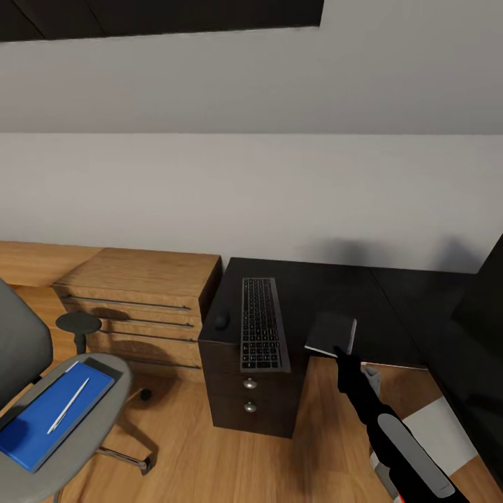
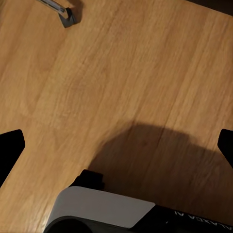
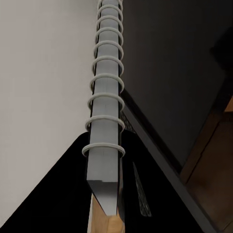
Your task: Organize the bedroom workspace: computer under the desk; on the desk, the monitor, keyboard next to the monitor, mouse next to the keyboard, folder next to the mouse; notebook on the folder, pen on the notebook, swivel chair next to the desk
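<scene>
Left end effector [image 2: 116, 145]: over the bare wood floor [image 2: 121, 73], its two dark fingertips spread wide apart.
Swivel chair [image 1: 42, 391]: near left, grey.
Folder [image 1: 52, 413]: blue, flat on the chair seat.
Pen [image 1: 68, 405]: lying on top of the folder.
Right end effector [image 1: 346, 360]: pinching the near edge of the notebook [image 1: 331, 334], which is held at the worktop's [image 1: 391, 307] front edge.
Keyboard [image 1: 263, 323]: on the black worktop, above the drawers [image 1: 249, 395].
Mouse [image 1: 222, 321]: just left of the keyboard.
</scene>
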